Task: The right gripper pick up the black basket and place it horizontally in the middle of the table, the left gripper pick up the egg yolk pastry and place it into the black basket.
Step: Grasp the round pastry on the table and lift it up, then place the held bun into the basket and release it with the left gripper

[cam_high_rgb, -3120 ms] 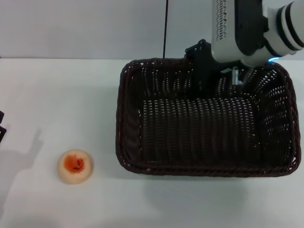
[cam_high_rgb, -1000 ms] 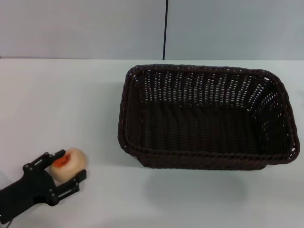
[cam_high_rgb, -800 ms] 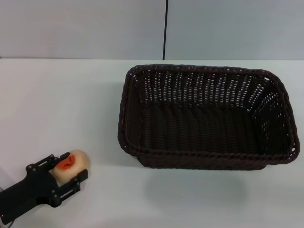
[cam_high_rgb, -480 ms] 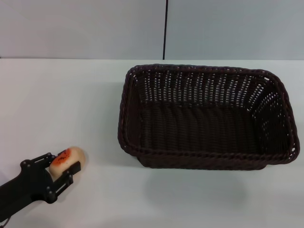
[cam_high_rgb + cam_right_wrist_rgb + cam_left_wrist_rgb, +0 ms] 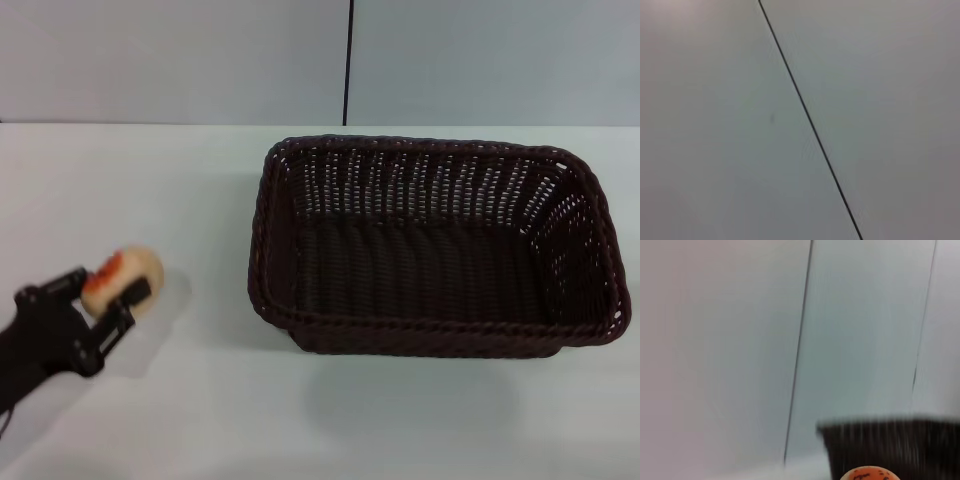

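The black basket stands flat and empty on the white table, right of the middle. My left gripper is at the left of the table, shut on the egg yolk pastry, and holds it lifted above the tabletop, well left of the basket. The pastry's orange top also shows in the left wrist view, with the basket blurred behind it. My right gripper is out of view; its wrist view shows only a wall.
A grey wall with a dark vertical seam stands behind the table. Bare tabletop lies between the pastry and the basket's left rim.
The right arm let go of the basket and left the view. The left gripper closed on the pastry, then lifted it up and to the left.
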`<state>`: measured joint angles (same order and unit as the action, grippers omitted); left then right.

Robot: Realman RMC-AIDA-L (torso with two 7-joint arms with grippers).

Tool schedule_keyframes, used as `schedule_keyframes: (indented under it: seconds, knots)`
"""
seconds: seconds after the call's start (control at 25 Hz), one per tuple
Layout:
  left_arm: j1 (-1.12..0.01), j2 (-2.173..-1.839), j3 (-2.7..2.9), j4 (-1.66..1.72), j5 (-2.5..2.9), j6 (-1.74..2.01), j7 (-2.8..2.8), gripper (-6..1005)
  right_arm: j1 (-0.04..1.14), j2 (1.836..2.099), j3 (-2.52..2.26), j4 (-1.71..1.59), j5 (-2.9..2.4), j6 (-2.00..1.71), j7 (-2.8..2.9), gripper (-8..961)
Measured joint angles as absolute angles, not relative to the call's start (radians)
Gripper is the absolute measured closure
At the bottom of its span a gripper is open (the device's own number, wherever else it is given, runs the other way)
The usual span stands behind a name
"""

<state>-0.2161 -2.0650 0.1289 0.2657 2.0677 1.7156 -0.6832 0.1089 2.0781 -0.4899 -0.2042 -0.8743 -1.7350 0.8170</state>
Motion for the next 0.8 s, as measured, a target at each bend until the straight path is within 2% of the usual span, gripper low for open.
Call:
schedule_keyframes:
  seconds: [0.16, 0.36, 0.68, 0.8]
  knots:
    - [-0.265, -2.066, 0.081, 0.258, 2.067, 1.776, -0.683, 679, 0.114, 2.077, -0.482, -0.188, -0.876, -1.731, 0.806, 252]
    - [-0.388, -2.071, 0.093, 0.145, 2.078, 1.762, -0.646, 710, 0.123, 2.077, -0.485, -0.166, -0.879, -1.728, 0.781, 252]
    - [-0.570, -2.071, 0.119, -0.115, 2.081, 1.521, -0.525, 759, 0.127, 2.079, -0.482, -0.138, -0.879, -1.733, 0.760, 252]
    - [-0.578, -2.072, 0.118, -0.128, 2.082, 1.496, -0.524, 749, 0.123, 2.079, -0.482, -0.130, -0.876, -1.733, 0.760, 252]
